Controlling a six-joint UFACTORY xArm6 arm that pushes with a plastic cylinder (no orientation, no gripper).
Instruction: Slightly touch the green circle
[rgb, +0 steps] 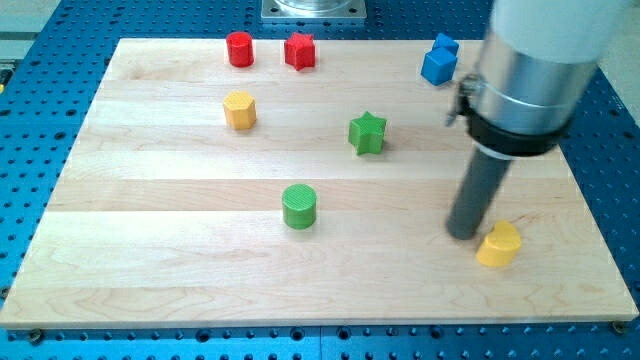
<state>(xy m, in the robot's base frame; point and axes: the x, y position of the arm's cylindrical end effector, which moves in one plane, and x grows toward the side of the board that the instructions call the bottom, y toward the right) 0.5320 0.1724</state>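
The green circle (299, 206) is a short green cylinder standing near the middle of the wooden board (150, 260). My tip (462, 234) rests on the board far to the view's right of the green circle, well apart from it. The tip stands just to the left of a yellow heart-shaped block (499, 244), close to it; I cannot tell whether they touch.
A green star (368, 133) lies above and right of the green circle. A yellow hexagon (239, 110) sits at upper left. A red cylinder (239, 48) and a red star (300, 51) are at the top. A blue block (439, 61) is at top right.
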